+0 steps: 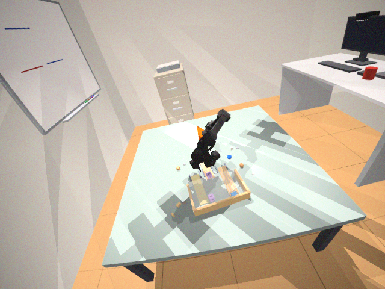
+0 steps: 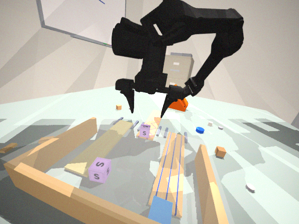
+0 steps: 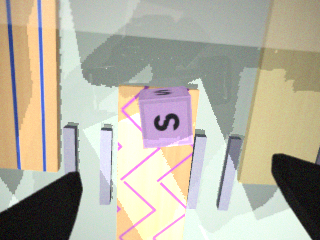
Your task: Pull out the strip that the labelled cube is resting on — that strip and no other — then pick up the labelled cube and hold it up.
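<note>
Your gripper [image 2: 146, 113] is wide open and holds nothing. It hangs just above the zigzag strip [image 3: 150, 200], with one black finger [image 3: 42, 207] on each side. The labelled cube [image 3: 165, 122] with the S sits on the far end of that strip, near the little grey posts [image 3: 199, 170]. Watch out, there is a second purple S cube [image 2: 99, 169] down by the plain tan strip [image 2: 101, 142] inside the wooden tray [image 2: 60, 190], so you could grab the wrong one. If you come down crooked, a finger may bump the cube and knock it off the strip. The posts stand close to the strip, so a finger could catch on one. The striped strip [image 2: 170, 164] with blue lines lies beside it; leave that alone.
</note>
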